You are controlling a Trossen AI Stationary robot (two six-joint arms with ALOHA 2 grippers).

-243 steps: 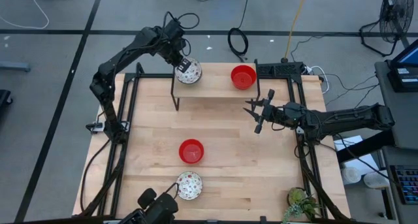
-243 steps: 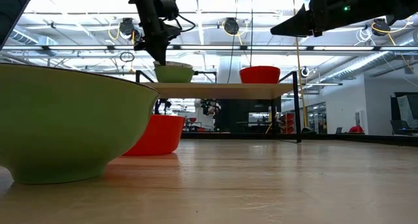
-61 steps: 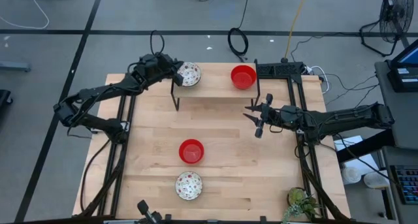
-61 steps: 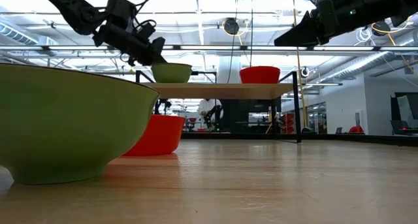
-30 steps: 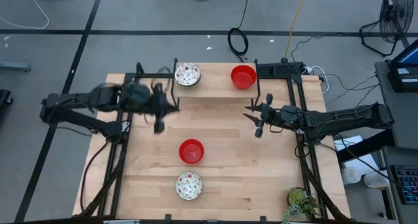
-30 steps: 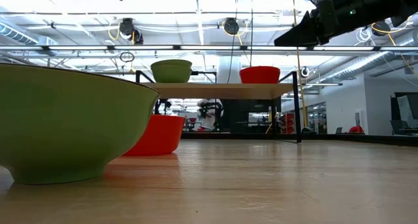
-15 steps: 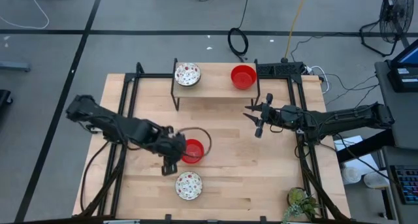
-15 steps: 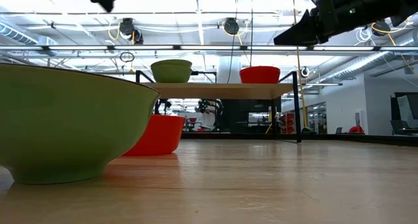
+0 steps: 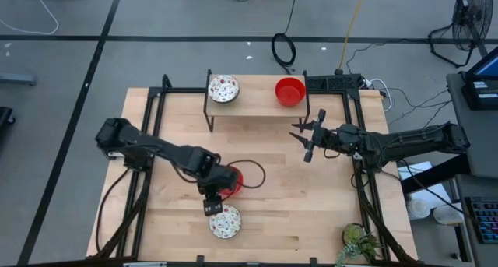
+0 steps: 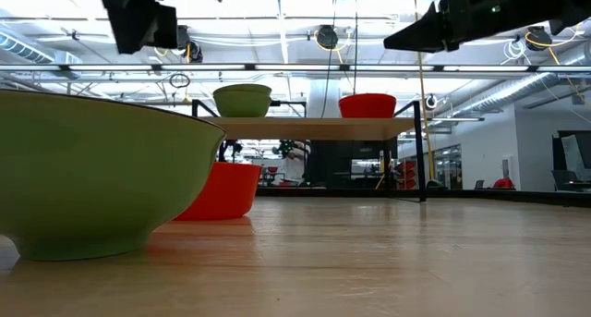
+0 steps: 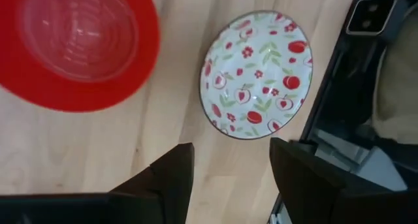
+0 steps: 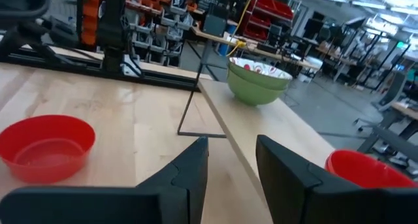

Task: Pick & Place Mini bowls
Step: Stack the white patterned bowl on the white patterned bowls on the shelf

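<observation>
**Left gripper poised over the two table bowls**

The left gripper is held spread and empty above the table, the speckled bowl lying at its five o'clock and the red bowl at one o'clock, presumably for a pick. On the raised shelf, three bowls are already set, two of them stacked. The right gripper is parked, parted, at three o'clock.

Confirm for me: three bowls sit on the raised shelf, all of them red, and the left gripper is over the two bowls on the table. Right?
Not quite. In the high view the raised shelf holds one red bowl and two stacked white patterned bowls, not three red ones. The rest stands: the left gripper hangs over the red bowl on the table and the patterned bowl on the table.
</observation>
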